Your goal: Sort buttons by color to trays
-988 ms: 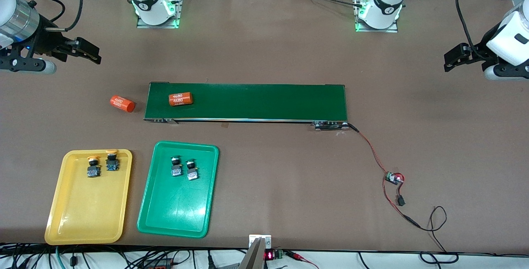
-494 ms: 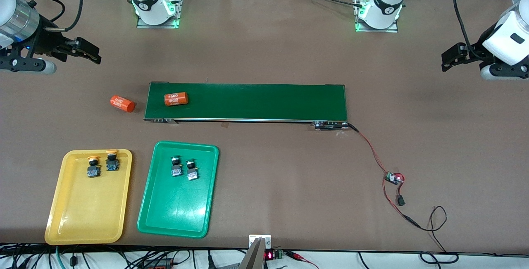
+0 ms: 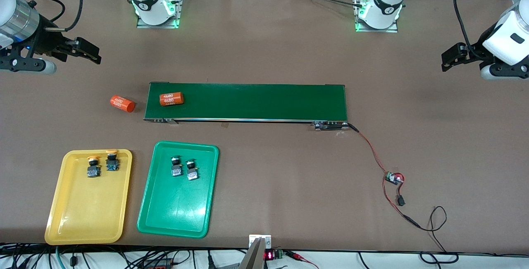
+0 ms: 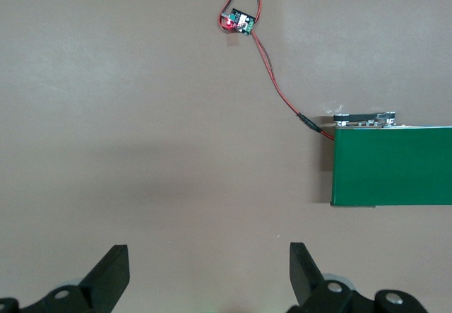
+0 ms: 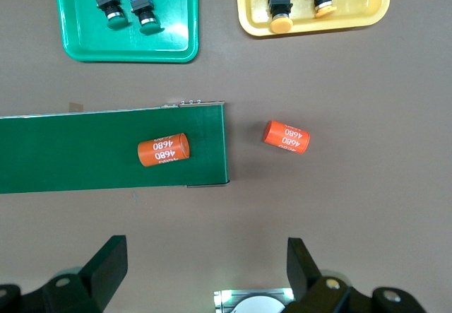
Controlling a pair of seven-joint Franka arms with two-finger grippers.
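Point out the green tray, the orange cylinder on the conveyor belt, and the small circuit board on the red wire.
green tray (image 3: 177,213), front view, bare floor
orange cylinder (image 3: 171,99), front view, printed side
circuit board (image 3: 393,177), front view, board middle

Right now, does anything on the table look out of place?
One orange cylinder lies on the bare table just off the conveyor belt at the right arm's end; a second orange cylinder rides the belt near that end. The buttons sit sorted in their trays.

Brown table (image 3: 268,54) (trays (image 3: 89,196), conveyor belt (image 3: 256,101), orange cylinder (image 3: 122,103))
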